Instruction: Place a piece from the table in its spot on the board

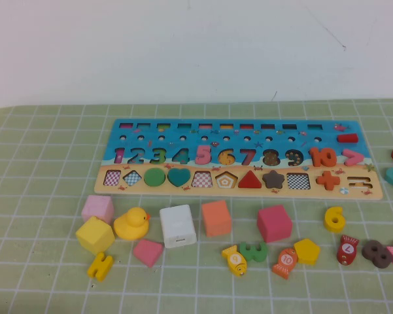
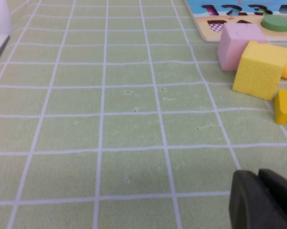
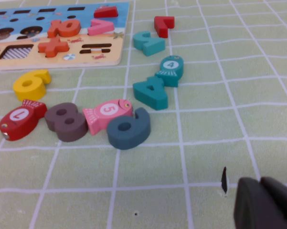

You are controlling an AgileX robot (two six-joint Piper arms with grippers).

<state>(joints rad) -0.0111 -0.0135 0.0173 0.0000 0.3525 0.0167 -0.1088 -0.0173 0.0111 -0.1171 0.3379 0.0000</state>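
Note:
The puzzle board point(image 1: 373, 190) lies flat at the middle of the table, with a green circle point(image 1: 154, 177), teal heart point(image 1: 179, 176), red triangle point(image 1: 249, 180) and brown star point(image 1: 273, 178) seated in it. Several shape slots show checkered bottoms. Loose pieces lie in front: a pink four-sided piece, yellow pentagon point(image 1: 307, 250), green 3 point(image 1: 254, 251), yellow 6 point(image 1: 334, 218), brown 8 point(image 1: 375, 254). My left gripper point(image 2: 259, 177) is shut and empty, over the mat left of the blocks. My right gripper point(image 3: 260, 183) is shut and empty, right of the pieces. Neither shows in the high view.
Foam cubes, a yellow duck point(image 1: 132, 224) and a white block point(image 1: 178, 226) stand in a row before the board. Numbered fish point(image 3: 108, 114), a dark blue 6 point(image 3: 129, 129), teal 4 point(image 3: 152, 93), teal 2 point(image 3: 149, 42) and red 7 point(image 3: 163, 25) lie right of the board.

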